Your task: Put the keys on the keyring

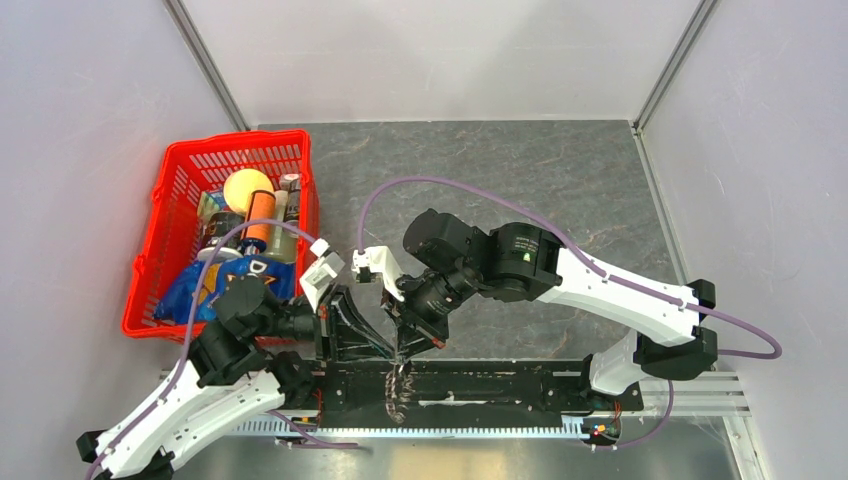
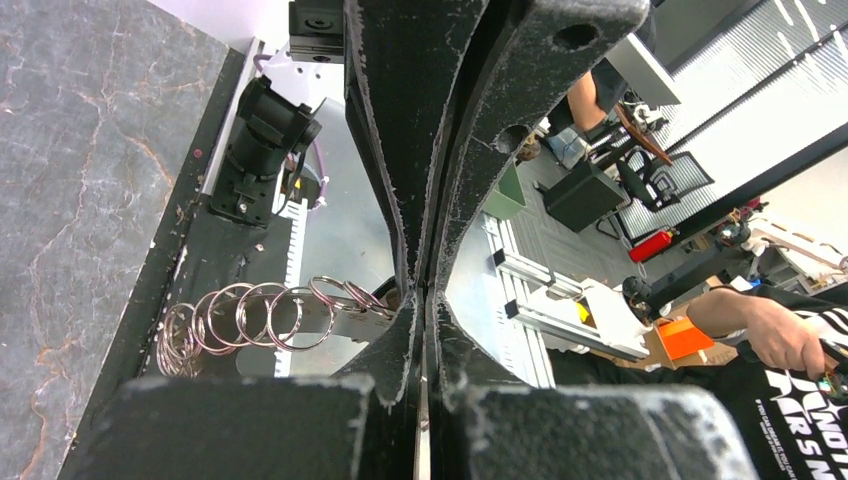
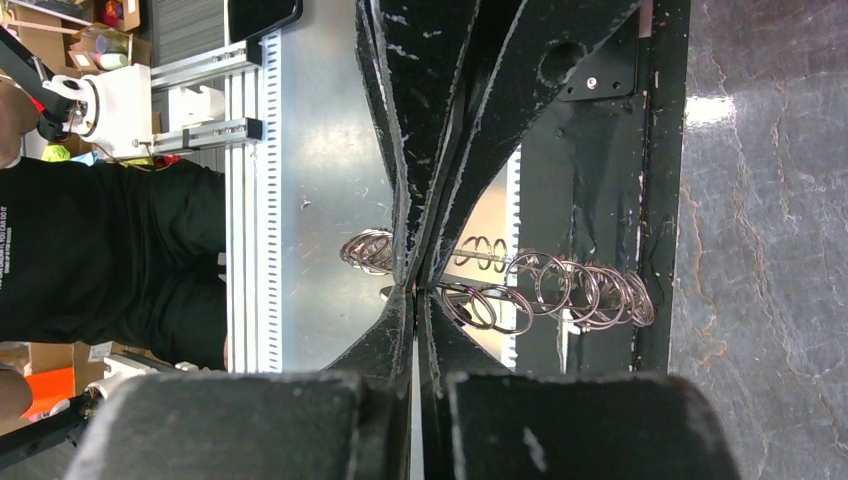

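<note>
The keyring (image 1: 398,392) is a string of silvery split rings threaded along a flat grey metal strip. It hangs over the black rail at the table's near edge, right where both grippers meet. My left gripper (image 1: 386,350) comes in from the left and is shut. In the left wrist view (image 2: 422,296) the ring string (image 2: 262,316) runs into its fingertips. My right gripper (image 1: 410,345) comes in from the right, shut too (image 3: 415,286), with rings (image 3: 560,290) on both sides of its tips. The keys, a loose dark one, are out of view.
A red basket (image 1: 178,172) at the left holds a yellow ball (image 1: 247,187), an orange bottle and a blue bag. The black rail (image 1: 500,385) and an aluminium rail run along the near edge. White walls close off the left, back and right.
</note>
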`<state>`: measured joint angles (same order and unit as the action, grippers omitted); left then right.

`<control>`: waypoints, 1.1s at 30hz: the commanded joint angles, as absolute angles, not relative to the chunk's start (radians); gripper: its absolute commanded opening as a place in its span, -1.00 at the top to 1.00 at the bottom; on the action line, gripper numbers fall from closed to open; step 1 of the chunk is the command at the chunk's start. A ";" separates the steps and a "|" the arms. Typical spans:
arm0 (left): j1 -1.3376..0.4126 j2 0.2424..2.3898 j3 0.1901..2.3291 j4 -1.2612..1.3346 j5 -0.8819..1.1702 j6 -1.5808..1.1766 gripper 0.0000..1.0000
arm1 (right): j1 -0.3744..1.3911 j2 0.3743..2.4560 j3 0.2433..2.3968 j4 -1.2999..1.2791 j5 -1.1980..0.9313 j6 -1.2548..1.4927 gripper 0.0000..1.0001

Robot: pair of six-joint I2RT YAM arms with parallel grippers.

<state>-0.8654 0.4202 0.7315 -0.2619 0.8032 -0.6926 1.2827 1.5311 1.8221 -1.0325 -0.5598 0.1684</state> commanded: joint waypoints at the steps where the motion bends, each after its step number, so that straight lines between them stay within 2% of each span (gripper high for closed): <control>1: -0.865 0.380 0.717 -0.199 0.855 -0.672 0.96 | 1.261 1.520 1.873 -0.923 -0.511 0.180 1.00; 6: -0.866 0.351 0.722 -0.201 0.818 -0.648 0.95 | 1.258 1.511 1.868 -0.905 -0.501 0.191 1.00; 10: -0.865 0.340 0.732 -0.201 0.782 -0.634 0.95 | 1.253 1.478 1.851 -0.876 -0.495 0.201 0.78; 14: -0.866 0.337 0.742 -0.181 0.751 -0.628 0.96 | 1.249 1.441 1.831 -0.846 -0.487 0.217 0.47; 18: -0.866 0.340 0.746 -0.134 0.729 -0.635 0.96 | 1.249 1.395 1.815 -0.817 -0.481 0.230 0.28; 19: -0.865 0.343 0.746 -0.116 0.726 -0.639 0.95 | 1.248 1.382 1.810 -0.811 -0.469 0.231 0.14; 20: -0.866 0.344 0.745 -0.098 0.721 -0.643 0.95 | 1.249 1.365 1.806 -0.806 -0.453 0.232 0.09; 33: -0.866 0.377 0.759 0.217 0.675 -0.683 0.95 | 1.249 1.238 1.708 -0.743 -0.390 0.131 0.03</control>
